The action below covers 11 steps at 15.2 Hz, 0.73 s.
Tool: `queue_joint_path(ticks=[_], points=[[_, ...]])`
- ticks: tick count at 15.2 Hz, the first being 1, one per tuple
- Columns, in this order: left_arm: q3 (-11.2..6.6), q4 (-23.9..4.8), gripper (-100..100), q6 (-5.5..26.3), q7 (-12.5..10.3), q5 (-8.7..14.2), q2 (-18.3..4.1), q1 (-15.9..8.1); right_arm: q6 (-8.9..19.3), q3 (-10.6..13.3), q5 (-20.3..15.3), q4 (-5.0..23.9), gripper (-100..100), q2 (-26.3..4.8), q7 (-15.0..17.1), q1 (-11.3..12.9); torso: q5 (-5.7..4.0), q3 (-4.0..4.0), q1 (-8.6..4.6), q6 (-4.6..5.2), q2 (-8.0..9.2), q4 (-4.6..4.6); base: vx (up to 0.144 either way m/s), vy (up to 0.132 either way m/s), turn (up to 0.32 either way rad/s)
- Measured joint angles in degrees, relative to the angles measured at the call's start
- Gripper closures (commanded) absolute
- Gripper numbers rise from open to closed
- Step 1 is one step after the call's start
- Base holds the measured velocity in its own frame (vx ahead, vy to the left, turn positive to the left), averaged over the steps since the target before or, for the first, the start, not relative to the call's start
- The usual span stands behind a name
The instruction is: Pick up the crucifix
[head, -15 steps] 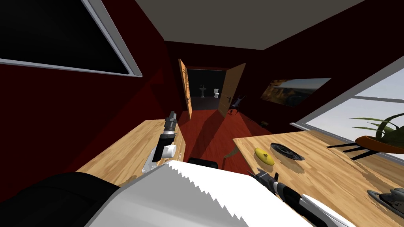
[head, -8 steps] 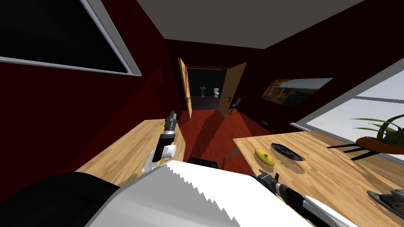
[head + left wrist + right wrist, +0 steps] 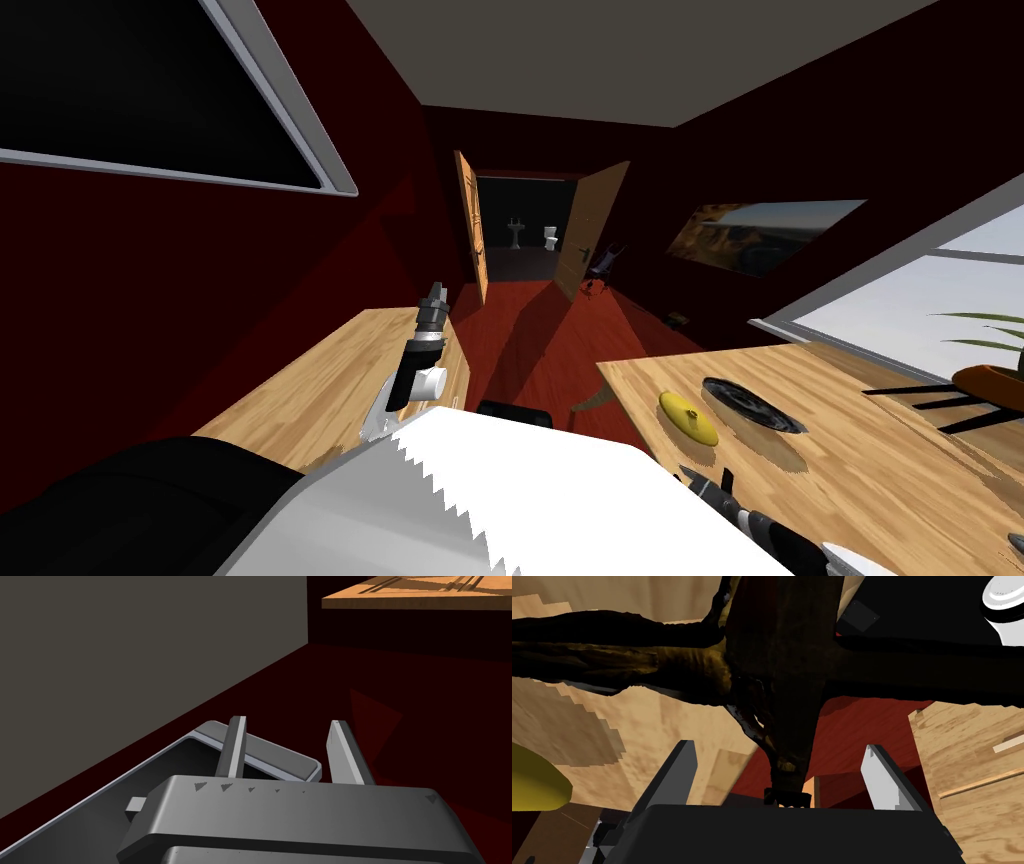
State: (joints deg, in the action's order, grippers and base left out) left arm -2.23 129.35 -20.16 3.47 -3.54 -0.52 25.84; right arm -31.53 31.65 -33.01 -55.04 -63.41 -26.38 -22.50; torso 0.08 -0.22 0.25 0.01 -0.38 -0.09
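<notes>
Right wrist view, crucifix (image 3: 782, 676) between fingers (image 3: 672, 776), yellow object (image 3: 532, 786) near

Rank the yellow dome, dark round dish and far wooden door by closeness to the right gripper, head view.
1. Yellow dome, on the table by the right gripper.
2. Dark round dish, just beyond it.
3. Wooden door, across the room.
</notes>
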Motion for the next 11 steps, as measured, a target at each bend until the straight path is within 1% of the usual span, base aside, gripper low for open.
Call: queue_joint_path(ticks=[1, 2, 3, 4, 5, 6, 8, 9, 10, 11], points=[[0.0, 0.0, 0, 0.0, 0.0, 0.0, 0.0, 0.0, -0.63, 0.7, -0.55, 1.03, -100, -0.49, -0.2, -0.03, -0.01, 0.0, 0.0, -0.01, 0.0, 0.0, 0.123, 0.024, 0.03], [0.0, 0.0, 0, 0.0, 0.0, 0.0, 0.0, 0.0, -0.13, 1.59, -1.09, -0.81, -100, -1.96, 0.17, -1.32, 0.01, 0.0, 0.0, 0.0, 0.0, 0.0, 0.13, 0.034, 0.041], [0.0, 0.0, 0, 0.0, 0.0, 0.0, 0.0, 0.0, 0.35, 2.38, -1.65, -1.64, -100, -2.94, 0.31, -2.38, 0.0, 0.0, 0.03, 0.0, -0.01, 0.0, 0.113, 0.034, 0.022], [0.0, 0.0, 0, 0.0, 0.0, 0.0, 0.0, 0.0, 0.1, 2.92, -2.09, -1.07, -100, -3.3, 0.12, -2.55, 0.0, 0.01, 0.03, -0.01, 0.01, 0.0, 0.125, 0.036, 0.037], [0.0, 0.0, 0, 0.0, 0.0, 0.0, 0.0, 0.0, 0.34, 3.43, -2.38, -2.7, -100, -5.03, 0.22, -4.24, 0.03, 0.0, 0.04, 0.01, 0.0, 0.0, 0.124, 0.026, 0.024], [0.0, 0.0, 0, 0.0, 0.0, 0.0, 0.0, 0.0, 0.5, 4.05, -2.83, -2.98, -100, -5.69, 0.26, -4.8, 0.0, 0.0, 0.03, -0.01, 0.0, 0.0, 0.085, 0.009, 0.006], [0.0, 0.0, 0, 0.0, 0.0, 0.0, 0.0, -0.01, -0.38, 4.58, -3.34, -1.08, -100, -5.24, -0.26, -4.19, -0.03, 0.1, -0.08, 0.0, 0.2, 0.04, 0.056, 0.001, 0.016], [0.0, 0.0, 0, 0.0, 0.0, 0.0, 0.0, -0.01, -0.63, 5.44, -4.0, -0.52, -100, -5.46, -0.38, -4.19, -0.03, 0.12, -0.09, 0.0, 0.2, 0.05, 0.105, 0.015, 0.049], [0.0, 0.0, 0, 0.0, 0.0, 0.0, 0.0, 0.0, -1.18, 6.07, -4.54, 0.46, -100, -5.8, -0.78, -4.52, -0.02, 0.09, -0.07, 0.0, 0.15, 0.04, 0.1, 0.022, 0.031], [0.0, 0.0, 0, 0.0, 0.0, 0.0, 0.0, 0.0, -1.51, 6.56, -4.91, 0.5, -100, -6.53, -1.0, -5.09, -0.01, 0.08, -0.04, 0.0, 0.13, 0.03, 0.055, 0.013, 0.005]])
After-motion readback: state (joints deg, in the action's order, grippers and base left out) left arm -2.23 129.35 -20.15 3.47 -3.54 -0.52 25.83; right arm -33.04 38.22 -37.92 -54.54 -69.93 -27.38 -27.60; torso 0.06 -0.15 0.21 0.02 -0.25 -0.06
